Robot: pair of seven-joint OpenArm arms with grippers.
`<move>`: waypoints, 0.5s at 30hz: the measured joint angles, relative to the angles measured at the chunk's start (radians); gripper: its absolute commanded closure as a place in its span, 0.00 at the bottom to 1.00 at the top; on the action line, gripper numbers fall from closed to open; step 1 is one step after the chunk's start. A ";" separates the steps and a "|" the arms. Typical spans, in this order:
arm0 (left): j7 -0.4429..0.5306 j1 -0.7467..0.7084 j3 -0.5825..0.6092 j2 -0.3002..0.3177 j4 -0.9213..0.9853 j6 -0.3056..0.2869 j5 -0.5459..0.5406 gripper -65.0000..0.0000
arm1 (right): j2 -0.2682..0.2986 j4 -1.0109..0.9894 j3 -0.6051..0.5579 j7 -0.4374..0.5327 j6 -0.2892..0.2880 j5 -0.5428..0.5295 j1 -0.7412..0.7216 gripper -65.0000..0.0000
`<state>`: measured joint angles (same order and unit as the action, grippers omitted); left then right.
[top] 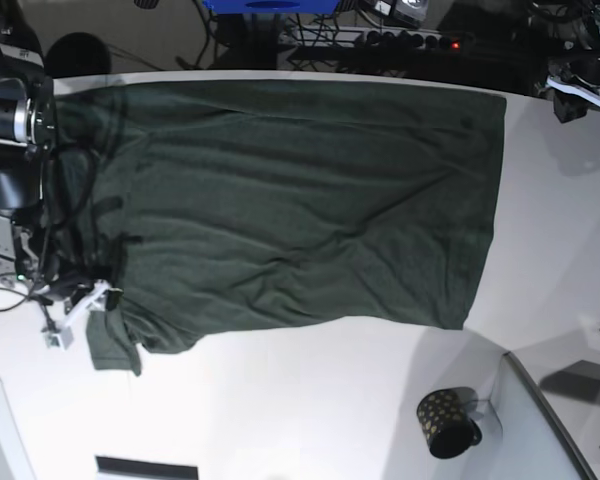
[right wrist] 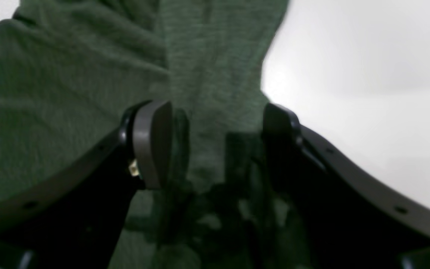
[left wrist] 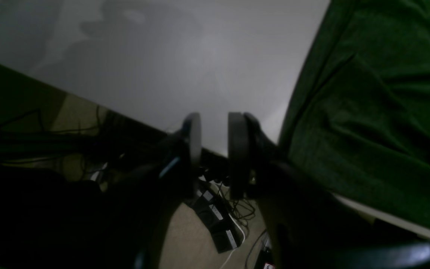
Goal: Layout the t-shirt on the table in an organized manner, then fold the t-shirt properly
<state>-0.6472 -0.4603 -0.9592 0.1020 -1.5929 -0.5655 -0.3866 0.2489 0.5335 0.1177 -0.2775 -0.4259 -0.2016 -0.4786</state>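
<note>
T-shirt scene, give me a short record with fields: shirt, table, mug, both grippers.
t-shirt: dark green, spread mostly flat, wrinkled, one sleeve bunched by the right gripper
table: white, shirt lies on it
mug: dark, gold-dotted, apart from the shirt
right gripper: jaws open over shirt fabric
left gripper: narrow gap, nothing between jaws, beside shirt edge

Plain dark green t-shirt [top: 300,200]; white table [top: 310,410]; gold-dotted dark mug [top: 446,423].
</note>
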 measured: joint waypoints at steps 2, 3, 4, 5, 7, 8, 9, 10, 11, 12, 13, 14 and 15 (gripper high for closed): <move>0.000 0.000 0.001 0.000 0.000 -0.003 -0.004 0.80 | 0.001 -0.006 0.000 0.016 0.000 0.000 -0.005 0.44; 0.000 -0.001 0.000 0.001 0.000 -0.003 -0.003 0.80 | 0.003 -0.006 0.000 0.018 0.000 0.000 -0.006 0.44; 0.000 -0.003 0.000 0.000 0.000 -0.002 -0.003 0.80 | 0.003 -0.006 0.000 0.019 0.000 0.001 -0.008 0.44; 0.000 -0.003 0.000 0.000 0.001 -0.002 -0.003 0.80 | 0.003 -0.006 0.000 0.020 0.000 0.001 -0.008 0.45; 0.000 -0.001 0.000 -0.001 0.001 -0.002 -0.003 0.80 | 0.002 -0.008 0.000 0.020 0.000 0.001 -0.005 0.48; 0.000 0.000 0.000 -0.002 0.002 -0.002 -0.003 0.80 | 0.002 -0.010 0.000 0.020 0.000 0.001 -0.005 0.53; 0.000 0.002 0.001 -0.001 0.002 -0.002 -0.003 0.80 | 0.002 -0.011 0.000 0.020 0.000 0.000 -0.005 0.60; 0.000 0.002 0.001 -0.002 0.002 -0.002 -0.003 0.80 | 0.002 -0.011 0.000 0.021 0.000 0.000 -0.003 0.67; 0.000 0.003 0.003 -0.002 0.002 -0.002 -0.003 0.80 | 0.002 -0.011 0.000 0.020 0.000 0.000 -0.003 0.72; 0.000 0.003 0.005 -0.002 0.002 -0.002 -0.003 0.80 | 0.002 -0.011 0.000 0.020 0.000 0.000 -0.002 0.77; 0.000 0.003 0.005 -0.002 0.002 -0.002 -0.003 0.80 | 0.002 -0.012 0.000 0.020 0.000 0.001 -0.002 0.79; 0.000 0.003 0.005 -0.002 0.002 -0.002 -0.003 0.80 | 0.002 -0.012 0.000 0.020 0.000 0.001 -0.002 0.80; 0.000 0.003 0.005 -0.002 0.002 -0.002 -0.003 0.80 | 0.002 -0.012 0.000 0.020 0.000 0.001 -0.002 0.80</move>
<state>-0.6472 -0.4572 -0.9539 0.1005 -1.5909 -0.5678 -0.3901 0.2512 0.5213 0.1177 -0.2573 -0.4255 -0.2008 -0.4808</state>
